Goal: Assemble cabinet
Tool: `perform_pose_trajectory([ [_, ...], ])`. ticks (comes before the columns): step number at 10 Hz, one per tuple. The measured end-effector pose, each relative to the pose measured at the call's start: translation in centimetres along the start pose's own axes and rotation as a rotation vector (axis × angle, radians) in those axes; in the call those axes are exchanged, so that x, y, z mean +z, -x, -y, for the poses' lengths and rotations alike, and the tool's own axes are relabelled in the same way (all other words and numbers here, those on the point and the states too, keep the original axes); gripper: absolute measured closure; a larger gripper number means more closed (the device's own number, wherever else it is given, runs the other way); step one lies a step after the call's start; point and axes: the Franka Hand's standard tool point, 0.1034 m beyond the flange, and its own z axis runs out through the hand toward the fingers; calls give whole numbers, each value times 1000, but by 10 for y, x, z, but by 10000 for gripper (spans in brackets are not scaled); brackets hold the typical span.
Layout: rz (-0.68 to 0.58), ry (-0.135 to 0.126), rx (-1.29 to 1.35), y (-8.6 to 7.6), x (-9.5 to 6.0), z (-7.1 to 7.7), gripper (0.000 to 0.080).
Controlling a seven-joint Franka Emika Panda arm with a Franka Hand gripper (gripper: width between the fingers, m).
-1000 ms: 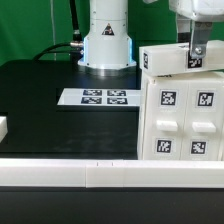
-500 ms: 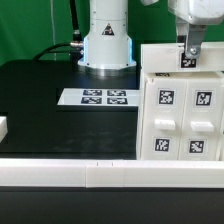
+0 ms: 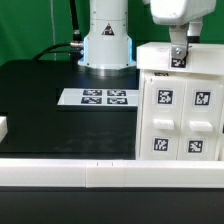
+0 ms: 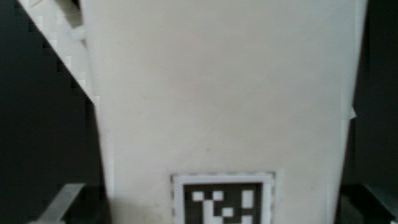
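The cabinet [image 3: 182, 120] stands at the exterior view's right on the black desk [image 3: 45, 100], right beside the marker board [image 3: 98, 97]. It is a big, boxy thing of smooth white plastic with flat faces and square edges. Its front carries printed black-and-white tags [image 3: 167, 99] and small raised blocks [image 3: 168, 125] like drawer fronts. It looks rigid and hollow, so probably light for its bulk, yet slick and awkward, liable to twist or slide if held off-centre. The tool [image 3: 178, 56] holds a separate white box lying on top of it. In the wrist view the fingers sit at either side of that plain white box, apparently clamped on it just by a tag. The full width of a thick box like this seems the sensible hold, since the broad faces give nothing to pinch.
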Motion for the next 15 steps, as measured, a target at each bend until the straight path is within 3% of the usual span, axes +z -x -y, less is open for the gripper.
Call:
perform_pose_trajectory([
  [4,-8,1,560,-1,1,-1,245],
  [10,-16,-1,1121,-2,1,0,245],
  [15,-41,-25,1562,-4,2,-1,243],
])
